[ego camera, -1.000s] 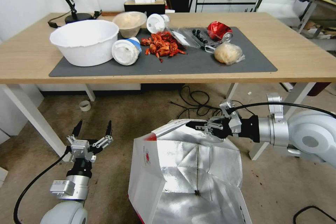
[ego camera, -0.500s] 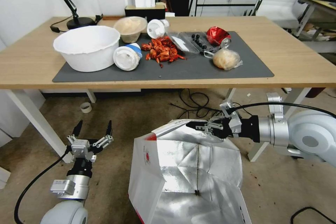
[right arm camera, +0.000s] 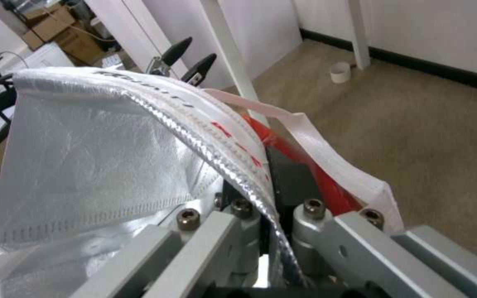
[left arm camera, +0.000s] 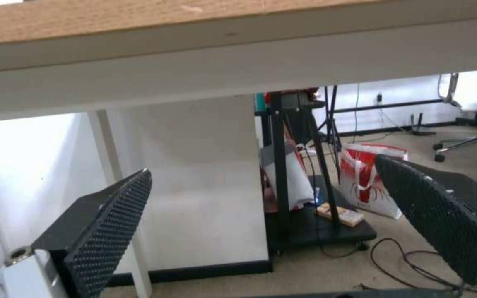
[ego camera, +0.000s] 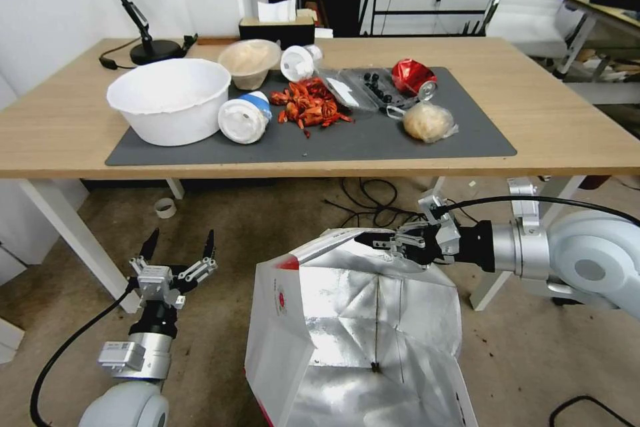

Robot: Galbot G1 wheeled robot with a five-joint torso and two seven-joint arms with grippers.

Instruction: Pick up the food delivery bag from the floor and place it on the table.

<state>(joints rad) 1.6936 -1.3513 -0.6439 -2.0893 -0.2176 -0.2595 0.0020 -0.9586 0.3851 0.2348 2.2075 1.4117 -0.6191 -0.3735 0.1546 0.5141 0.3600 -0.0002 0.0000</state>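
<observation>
Nearest the head camera, the bag point(ego camera: 360, 340) stands open below the worktop's front edge. It is white paper with a small round red logo on its left face, a red strip at the top corner, and crinkled silver foil lining creased down to a centre seam. Whether its base touches the floor point(ego camera: 220, 233) cannot be told.

The right hand point(ego camera: 380, 240) reaches in from the right and is clamped on the bag's far top rim. The right wrist view shows what the head view cannot: the foil-lined rim point(right arm camera: 233, 165) pinched between the closed fingers, a white strap handle point(right arm camera: 327, 153) draped over a red side panel, and printed lettering along the rim.

To the left, beside the bag, the left hand point(ego camera: 179, 255) hangs low over the carpet, fingers spread wide and empty. Its wrist view looks under the worktop, past its two black ridged pads point(left arm camera: 106, 231), to another red and white bag point(left arm camera: 368, 192) on the floor far off.

Beyond, the worktop point(ego camera: 567, 127) carries a grey mat point(ego camera: 373, 140) with a white bowl point(ego camera: 170, 100), cups, red food scraps and a crushed red can point(ego camera: 413, 75).
</observation>
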